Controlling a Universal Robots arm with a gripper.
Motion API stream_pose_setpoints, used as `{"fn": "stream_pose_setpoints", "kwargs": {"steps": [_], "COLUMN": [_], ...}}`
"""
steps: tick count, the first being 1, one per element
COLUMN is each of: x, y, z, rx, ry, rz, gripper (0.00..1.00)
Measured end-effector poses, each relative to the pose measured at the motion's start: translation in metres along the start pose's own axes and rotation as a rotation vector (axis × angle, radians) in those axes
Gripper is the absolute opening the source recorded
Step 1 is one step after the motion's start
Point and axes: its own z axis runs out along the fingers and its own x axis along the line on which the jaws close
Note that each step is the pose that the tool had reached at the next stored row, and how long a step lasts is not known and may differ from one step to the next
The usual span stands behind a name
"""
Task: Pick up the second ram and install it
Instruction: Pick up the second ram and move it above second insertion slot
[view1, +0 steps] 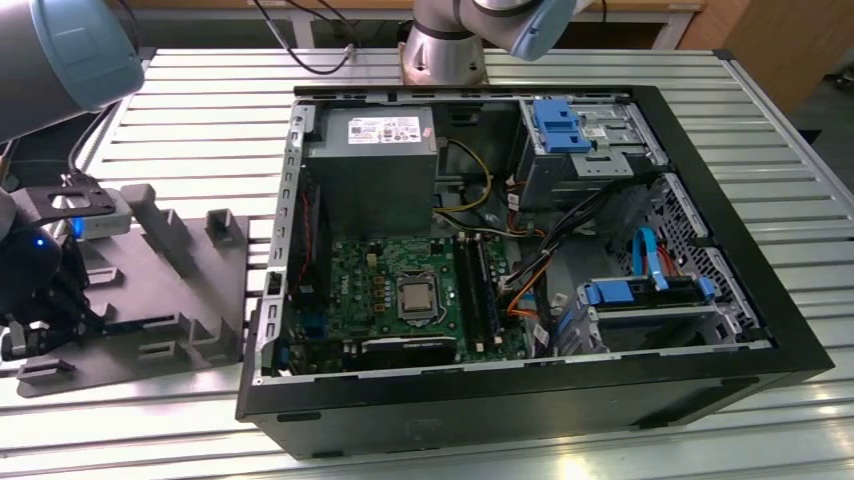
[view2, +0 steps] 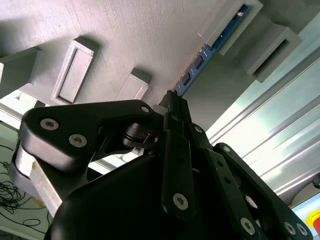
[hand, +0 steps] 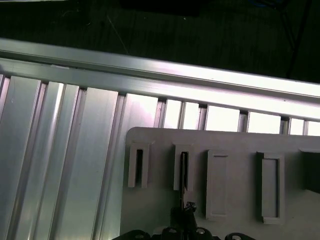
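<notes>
The second ram (view2: 206, 49) is a thin blue stick standing on edge in the slots of a grey holder (view2: 150, 40). In the second wrist view my gripper (view2: 173, 102) has its fingertips drawn together on the stick's near end. The first wrist view shows the ram (hand: 184, 170) edge-on as a dark sliver in one slot, with the gripper (hand: 187, 210) right at it. In the exterior view the arm's dark wrist end (view1: 34, 285) hangs over the grey holder (view1: 147, 290) at the exterior view's left. The black memory slots (view1: 474, 285) lie beside the processor on the green motherboard (view1: 360, 285).
An open black computer case (view1: 534, 405) lies on the slatted metal table (view1: 200, 150), with a power supply (view1: 367, 150), cables and blue drive brackets (view1: 641, 290) inside. The holder has several raised grey blocks (view1: 167, 230).
</notes>
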Motion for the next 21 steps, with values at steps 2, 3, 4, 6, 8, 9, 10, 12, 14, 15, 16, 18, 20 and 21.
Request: {"fn": "stream_pose_setpoints", "kwargs": {"steps": [2, 3, 4, 6, 8, 9, 10, 12, 14, 15, 16, 18, 20, 21], "x": [0.0000, 0.0000, 0.0000, 0.0000, 0.0000, 0.0000, 0.0000, 0.0000, 0.0001, 0.0000, 0.0000, 0.0000, 0.0001, 0.0000], "y": [0.0000, 0.0000, 0.0000, 0.0000, 0.0000, 0.0000, 0.0000, 0.0000, 0.0000, 0.0000, 0.0000, 0.0000, -0.0001, -0.0001], "z": [0.0000, 0.0000, 0.0000, 0.0000, 0.0001, 0.0001, 0.0002, 0.0004, 0.0006, 0.0008, 0.0010, 0.0012, 0.0014, 0.0015], "rx": [0.0000, 0.0000, 0.0000, 0.0000, 0.0003, 0.0006, 0.0009, 0.0018, 0.0025, 0.0030, 0.0034, 0.0044, 0.0054, 0.0057], "ry": [0.0000, 0.0000, -0.0001, -0.0001, -0.0004, -0.0010, -0.0016, -0.0032, -0.0047, -0.0055, -0.0063, -0.0079, -0.0096, -0.0100], "rz": [0.000, 0.000, 0.000, 0.000, 0.007, 0.022, 0.038, 0.074, 0.110, 0.128, 0.146, 0.183, 0.219, 0.229], "gripper": [0.13, 0.13, 0.13, 0.13, 0.13, 0.13, 0.13, 0.13, 0.13, 0.13, 0.13, 0.13, 0.13, 0.13]}}
